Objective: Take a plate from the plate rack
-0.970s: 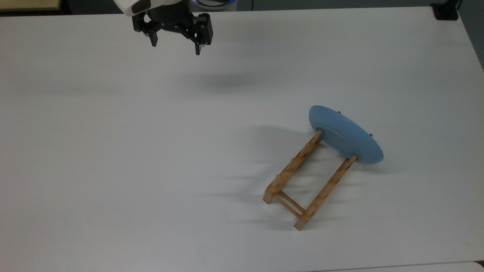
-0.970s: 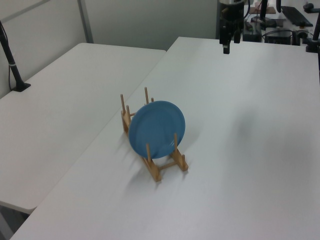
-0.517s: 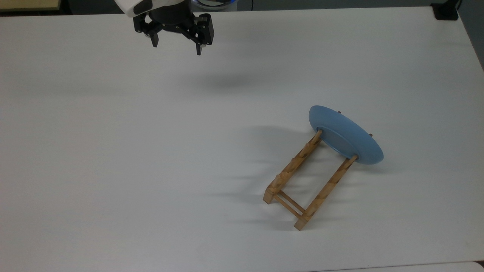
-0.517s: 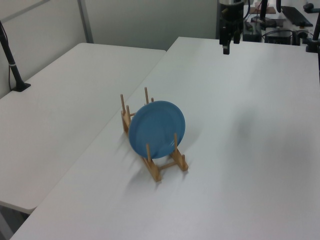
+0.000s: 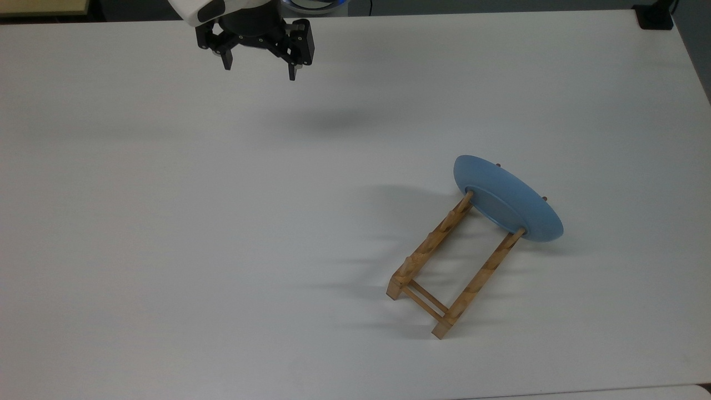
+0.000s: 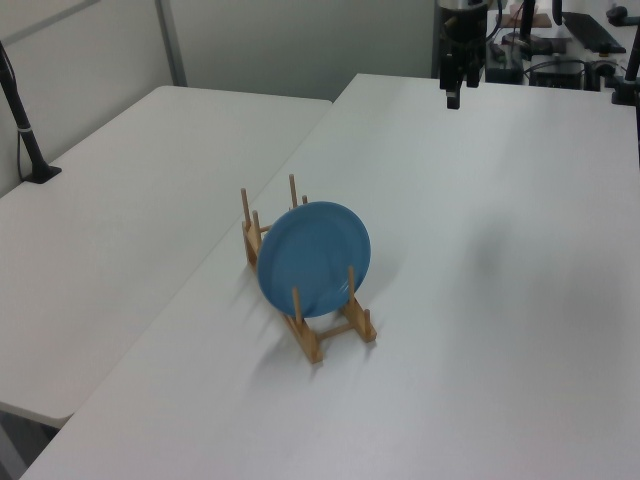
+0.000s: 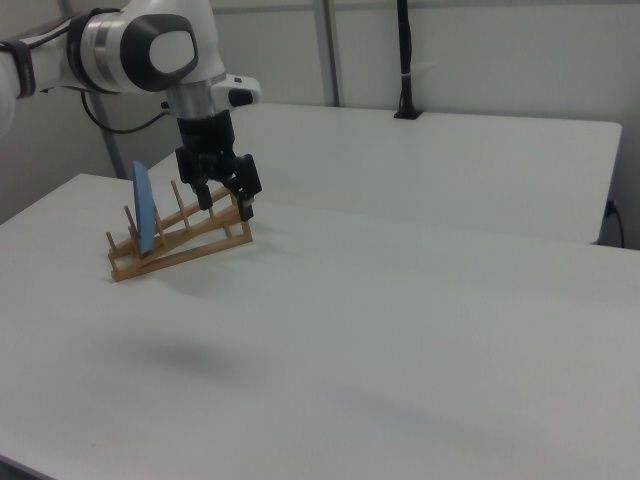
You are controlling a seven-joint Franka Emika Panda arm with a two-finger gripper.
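My gripper (image 5: 259,71) looks like black hard plastic — the plate (image 5: 508,199) matt blue, the plate rack (image 5: 450,264) pale bare wood, the table (image 5: 166,222) smooth white.

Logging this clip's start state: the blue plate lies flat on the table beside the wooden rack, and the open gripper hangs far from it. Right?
Not quite. The plate stands on edge in the rack, between its pegs, as the left view shows. The gripper does hang far off, jaws open.

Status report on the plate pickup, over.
Gripper open, high above table, far from rack. Plate upright in plate rack. Nothing between them.
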